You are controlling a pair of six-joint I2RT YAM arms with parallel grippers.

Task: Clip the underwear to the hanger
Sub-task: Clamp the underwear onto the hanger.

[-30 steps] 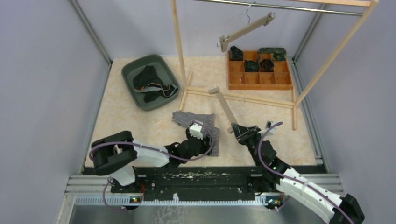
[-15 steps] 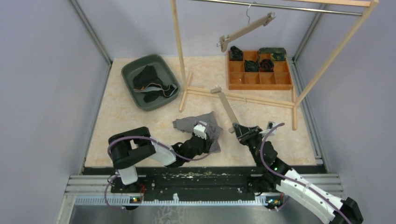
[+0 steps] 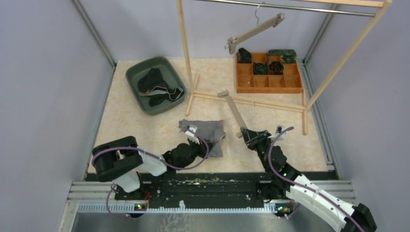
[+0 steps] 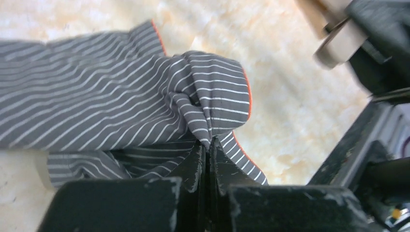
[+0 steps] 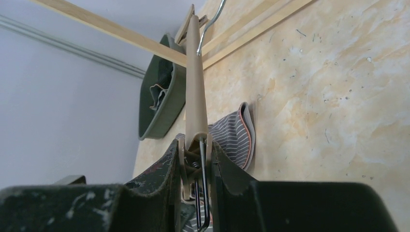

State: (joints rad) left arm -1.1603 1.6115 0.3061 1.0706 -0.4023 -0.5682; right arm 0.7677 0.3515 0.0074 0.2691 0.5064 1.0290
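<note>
Grey-striped underwear [image 4: 96, 111] lies bunched on the table [image 4: 290, 72], a fold pinched between the pressed-together fingers of the left gripper [image 4: 209, 145]. Just beside it, the right gripper [image 5: 196, 150] clamps the clip end of the wooden hanger [image 5: 196, 87]. Grasping looks done; clipping the cloth to it remains.

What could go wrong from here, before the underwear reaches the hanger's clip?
1. The left end effector pinches only a small fold of the striped underwear; the cloth might slip out when lifted.
2. The right end effector holds the hanger at one end, so its long free end could swing against the wooden rack base nearby.
</note>
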